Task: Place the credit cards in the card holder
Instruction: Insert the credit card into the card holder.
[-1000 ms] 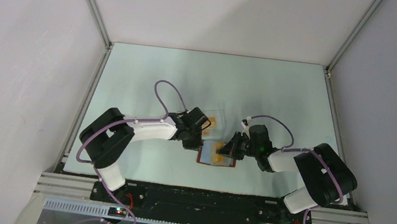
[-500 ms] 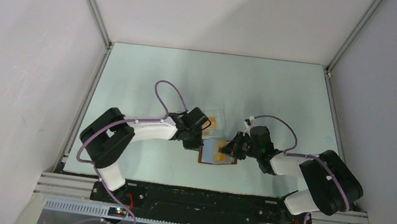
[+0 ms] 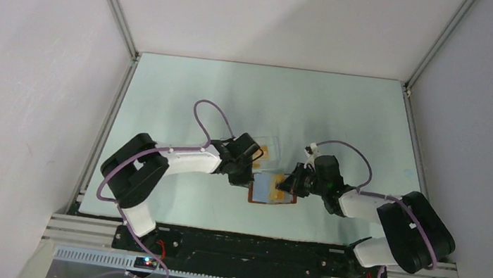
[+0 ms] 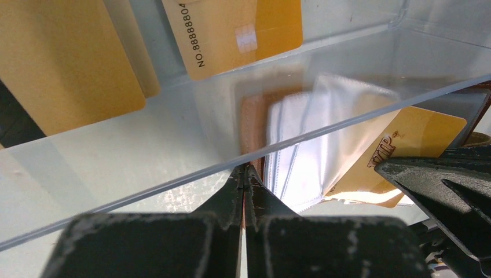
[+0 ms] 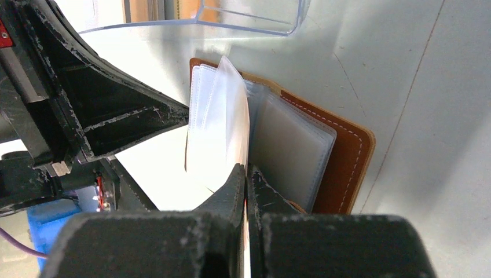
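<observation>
The brown leather card holder (image 3: 266, 188) lies open on the table between my two grippers, its clear sleeves (image 5: 226, 116) fanned up. My left gripper (image 4: 244, 171) is shut on the leather's left edge, just under the wall of the clear box. My right gripper (image 5: 248, 171) is shut on a gold credit card (image 4: 417, 139), which sits partly inside one sleeve. From above, this card (image 3: 284, 197) shows orange at the holder's right side. Two more credit cards (image 4: 231, 29) lie in the clear box.
The clear plastic box (image 3: 267, 146) stands just behind the holder, its wall (image 4: 173, 133) crossing in front of my left fingers. Metal frame rails border the table on both sides and at the near edge.
My right arm's elbow has swung outward to the right while its gripper stayed at the holder. The sleeves now cover more of the orange card. The left arm has barely moved.
</observation>
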Available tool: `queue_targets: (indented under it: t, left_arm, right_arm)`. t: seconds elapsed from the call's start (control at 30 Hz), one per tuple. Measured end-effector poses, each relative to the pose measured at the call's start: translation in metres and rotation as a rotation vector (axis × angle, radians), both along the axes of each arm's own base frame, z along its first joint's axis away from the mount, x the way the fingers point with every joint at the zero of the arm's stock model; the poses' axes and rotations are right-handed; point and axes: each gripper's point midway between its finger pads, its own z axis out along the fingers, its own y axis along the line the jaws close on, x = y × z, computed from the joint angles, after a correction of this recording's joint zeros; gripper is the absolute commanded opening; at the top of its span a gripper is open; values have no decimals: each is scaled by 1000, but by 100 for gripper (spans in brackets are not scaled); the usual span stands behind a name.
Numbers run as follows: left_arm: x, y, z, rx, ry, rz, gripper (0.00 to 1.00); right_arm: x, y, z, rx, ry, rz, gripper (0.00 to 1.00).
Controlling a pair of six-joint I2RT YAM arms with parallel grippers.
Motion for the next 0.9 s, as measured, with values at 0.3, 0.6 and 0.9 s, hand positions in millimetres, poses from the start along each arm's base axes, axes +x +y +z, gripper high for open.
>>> queue_targets:
  t: [0.3,0.6,0.9]
  left_arm:
    - [0,-6,0,-16,8,-10,0]
    - [-1,-7,0,-21,9,-15,0]
    - [-3,-9,0,-29,15,-21,0]
  right_arm:
    - [-2,-6,2,-56,-52,57,0]
    - [-4,-10,7,-86,-98,98,0]
    - [3,-19,10,-81,-92,61,0]
